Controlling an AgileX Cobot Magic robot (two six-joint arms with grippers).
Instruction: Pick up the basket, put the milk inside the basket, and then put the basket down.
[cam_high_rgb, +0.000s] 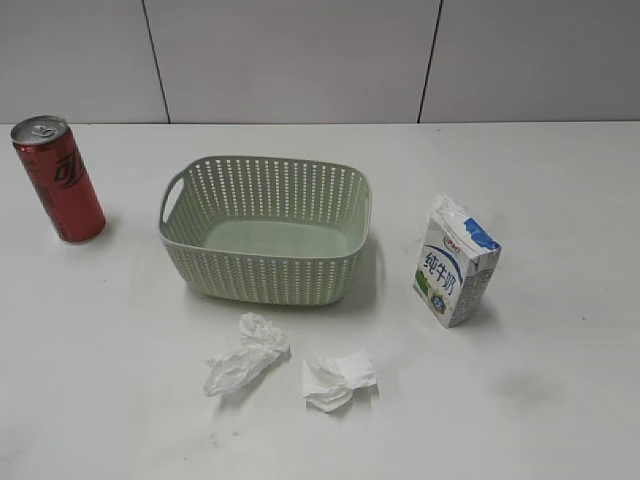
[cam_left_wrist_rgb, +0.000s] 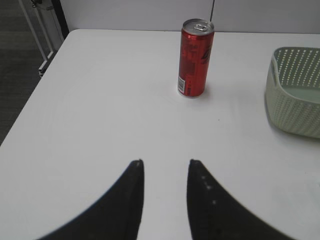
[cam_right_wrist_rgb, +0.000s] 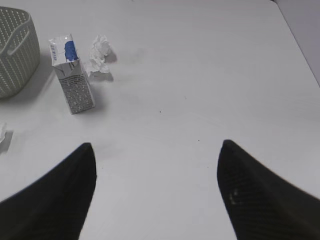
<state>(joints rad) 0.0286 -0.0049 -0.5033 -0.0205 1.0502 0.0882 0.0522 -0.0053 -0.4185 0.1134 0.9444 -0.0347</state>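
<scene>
Setting: looks like a lab test bench. Plain white table (cam_high_rgb: 560, 400), bare grey panelled wall (cam_high_rgb: 300, 60) behind. Staged props only: basket (cam_high_rgb: 265, 240), milk (cam_high_rgb: 455, 262), can (cam_high_rgb: 58, 180), crumpled tissues (cam_high_rgb: 246, 355). Dark floor past the table edge in the left wrist view.

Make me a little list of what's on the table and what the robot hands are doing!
basket: green, empty, upright, middle of table
milk: standing on the table right of the basket, not inside
soda can: red, upright, left of the basket
tissues: two crumpled white pieces in front of the basket, one behind the milk
left gripper: open, empty, above the bare table
right gripper: open wide, empty, away from the milk
</scene>
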